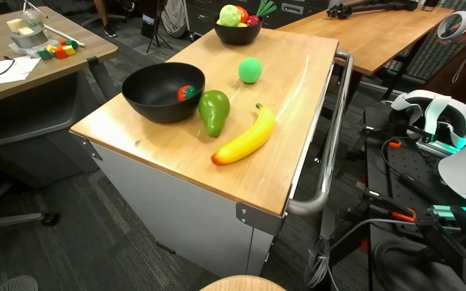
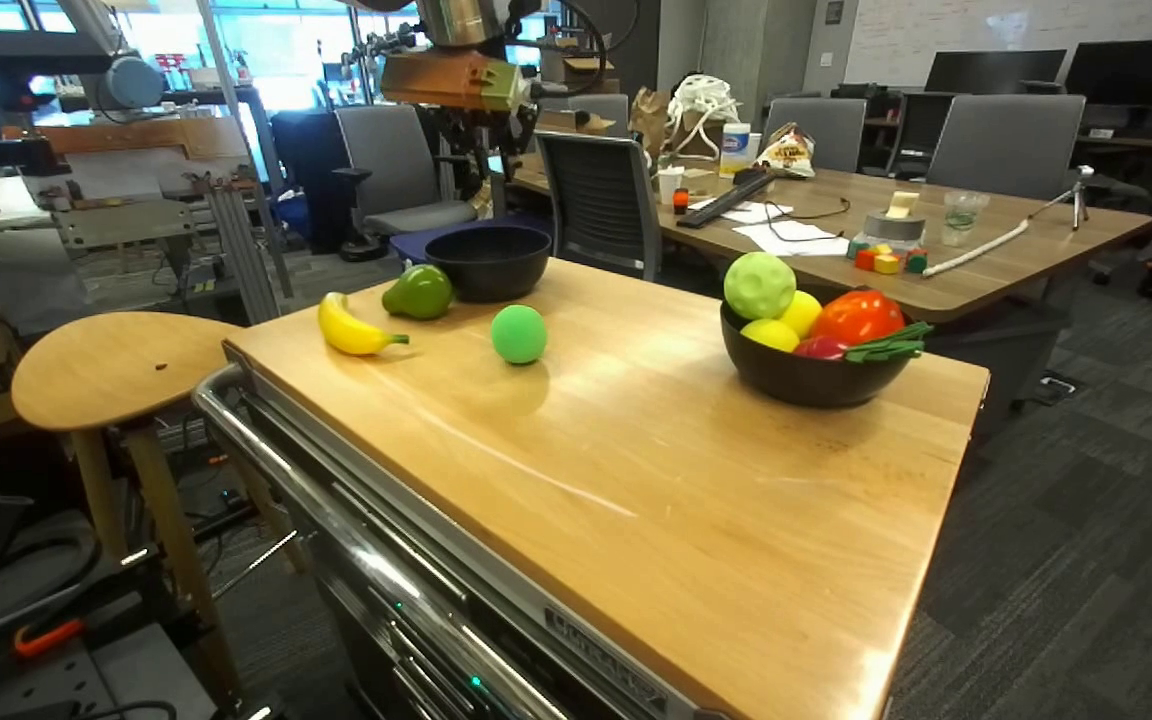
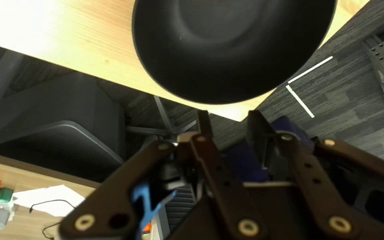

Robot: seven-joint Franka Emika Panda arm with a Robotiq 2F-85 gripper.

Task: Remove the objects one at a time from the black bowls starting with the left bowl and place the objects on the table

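Wrist view puts my gripper (image 3: pixel 229 115) at the bottom of the picture, its jaws parted by a modest gap, with a corner of the table (image 3: pixel 102 43) and grey floor (image 3: pixel 342 100) showing between them. Just beyond it I have the nearer black bowl (image 3: pixel 218 76), cropped at the top; the part of its inside I get there is plain black. In an exterior view I can look into that bowl: a small red piece (image 1: pixel 183 94) with green leaves lies inside, by the wall next to the green pear-shaped piece (image 1: pixel 214 111). My arm (image 2: pixel 461 22) shows in an exterior view, the gripper under it and higher in the picture than the bowl, whose near wall hides the small red piece. Both exterior views give me the loose pieces that the wrist view leaves out: the pear-shaped piece is nearest the gripper, touching the bowl or just beside it, I can't say which; the yellow banana (image 2: pixel 354 330) and the green ball (image 2: pixel 519 335) lie farther out from it. Farthest from the gripper stands the other black bowl (image 2: pixel 806 378), heaped with a pale green fruit (image 2: pixel 759 285), yellow fruits (image 2: pixel 771 333), a red tomato (image 2: pixel 858 315) and a dark red piece (image 2: pixel 823 348) with green stalks.
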